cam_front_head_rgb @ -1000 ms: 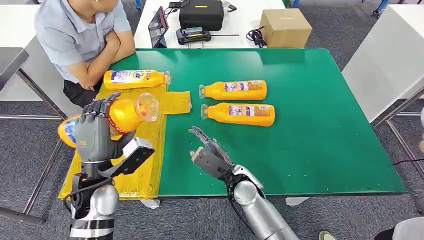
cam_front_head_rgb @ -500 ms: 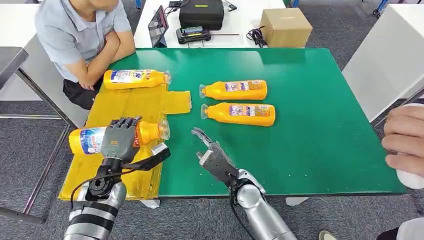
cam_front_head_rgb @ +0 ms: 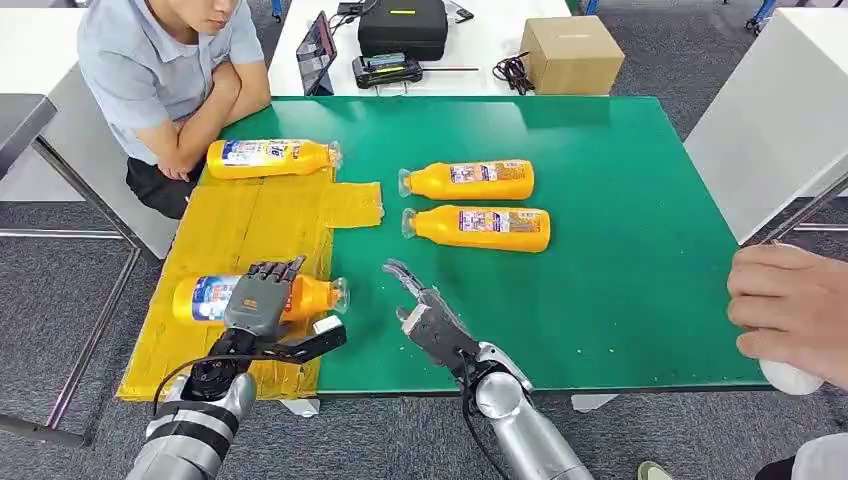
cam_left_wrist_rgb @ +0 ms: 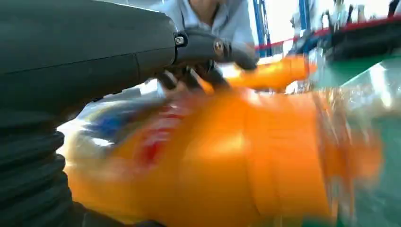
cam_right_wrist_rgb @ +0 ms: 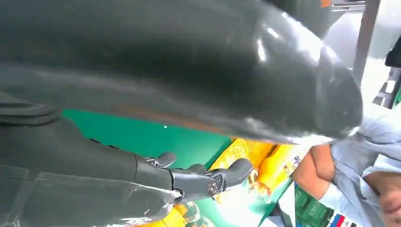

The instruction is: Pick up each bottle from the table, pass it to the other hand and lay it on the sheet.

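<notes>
Four orange bottles lying sideways, two (cam_front_head_rgb: 270,157) (cam_front_head_rgb: 262,297) on yellow sheet (cam_front_head_rgb: 250,220), two (cam_front_head_rgb: 468,180) (cam_front_head_rgb: 478,227) on green table (cam_front_head_rgb: 620,200)

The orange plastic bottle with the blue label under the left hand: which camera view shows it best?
The head view. There the orange plastic bottle with the blue label appears sharp, though partly covered by the hand, lying over the yellow sheet under the left hand. The left wrist view shows it very close but blurred. The right wrist view gives blurred orange-yellow shapes I cannot identify.

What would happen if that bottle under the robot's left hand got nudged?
The bottle lies on its side on the yellow sheet, so it would probably roll. Its round plastic body looks smooth, perhaps slippery. The left hand is open over it, not gripping it.
</notes>
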{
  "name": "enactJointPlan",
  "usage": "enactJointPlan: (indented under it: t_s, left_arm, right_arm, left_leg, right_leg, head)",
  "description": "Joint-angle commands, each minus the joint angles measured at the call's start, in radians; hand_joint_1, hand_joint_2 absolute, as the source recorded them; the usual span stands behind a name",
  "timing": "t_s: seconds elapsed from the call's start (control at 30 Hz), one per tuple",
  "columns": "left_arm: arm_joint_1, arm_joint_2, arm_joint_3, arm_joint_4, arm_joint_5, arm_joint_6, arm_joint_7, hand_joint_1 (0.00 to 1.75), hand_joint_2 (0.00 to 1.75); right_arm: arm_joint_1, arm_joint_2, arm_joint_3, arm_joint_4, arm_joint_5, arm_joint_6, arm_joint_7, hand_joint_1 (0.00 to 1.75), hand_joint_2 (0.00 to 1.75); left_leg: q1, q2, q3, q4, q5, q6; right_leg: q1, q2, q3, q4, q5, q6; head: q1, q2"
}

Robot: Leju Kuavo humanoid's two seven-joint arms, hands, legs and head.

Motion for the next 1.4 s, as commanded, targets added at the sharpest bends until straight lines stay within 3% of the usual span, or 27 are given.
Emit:
enactJointPlan:
  t_s: [0.03,0.4,0.8,1.07,1.2,1.33,1.4]
  left_arm:
    - [-0.076,0.034,0.006,0.224,0.003,-0.033,0.015,0.00,1.75]
    - [-0.076,0.024,0.022,0.255,0.004,-0.035,-0.009,0.00,1.75]
    - [0.038,-0.045,-0.105,-0.098,-0.003,-0.162,-0.028,0.00,1.75]
    - [0.119,-0.020,-0.244,-0.334,0.078,-0.246,-0.059,0.00,1.75]
    - [0.148,-0.002,-0.297,-0.433,0.097,-0.219,-0.060,0.00,1.75]
    - [0.223,-0.033,-0.287,-0.599,0.095,-0.122,-0.063,0.00,1.75]
    - [0.284,-0.080,-0.262,-0.719,0.137,-0.068,-0.075,0.00,1.75]
  right_arm:
    - [-0.046,-0.022,0.002,0.085,-0.004,-0.003,-0.009,0.00,0.00]
    - [-0.045,-0.032,-0.015,0.097,-0.001,-0.015,-0.011,0.00,0.00]
    - [-0.012,-0.019,-0.054,0.081,0.022,-0.034,-0.011,0.00,0.00]
    - [0.025,-0.026,-0.087,0.031,0.040,-0.041,-0.003,0.00,0.00]
    - [0.041,-0.025,-0.100,0.006,0.050,-0.045,-0.004,0.00,0.00]
    - [0.082,-0.008,-0.114,-0.107,0.135,-0.115,0.015,0.00,0.00]
    - [0.119,-0.001,-0.124,-0.234,0.288,-0.244,0.032,0.00,0.00]
  left_leg:
    - [0.000,0.000,0.004,-0.001,0.000,-0.001]
    - [0.000,0.000,0.008,-0.001,0.001,-0.002]
    - [0.000,-0.002,0.009,-0.001,0.000,-0.001]
    - [0.000,-0.004,0.003,0.001,0.000,-0.002]
    - [0.001,-0.003,0.004,0.002,-0.001,-0.002]
    - [0.000,-0.002,0.002,0.001,-0.001,-0.002]
    - [0.000,-0.002,0.001,0.001,0.000,-0.001]
  right_leg:
    - [0.001,0.000,0.004,-0.001,0.000,-0.002]
    - [0.000,0.000,0.008,-0.001,0.001,-0.002]
    - [0.000,-0.002,0.010,-0.001,0.000,-0.002]
    - [0.001,-0.003,0.004,0.000,-0.001,-0.002]
    - [0.001,-0.003,0.005,0.001,-0.002,-0.003]
    - [0.001,-0.002,0.003,0.001,-0.001,-0.002]
    - [0.000,-0.002,0.001,0.001,-0.001,-0.001]
  head:
    - [0.000,0.000]
    - [0.000,0.000]
    - [0.000,0.000]
    - [0.000,0.000]
    - [0.000,0.000]
    - [0.000,0.000]
    - [0.000,0.000]
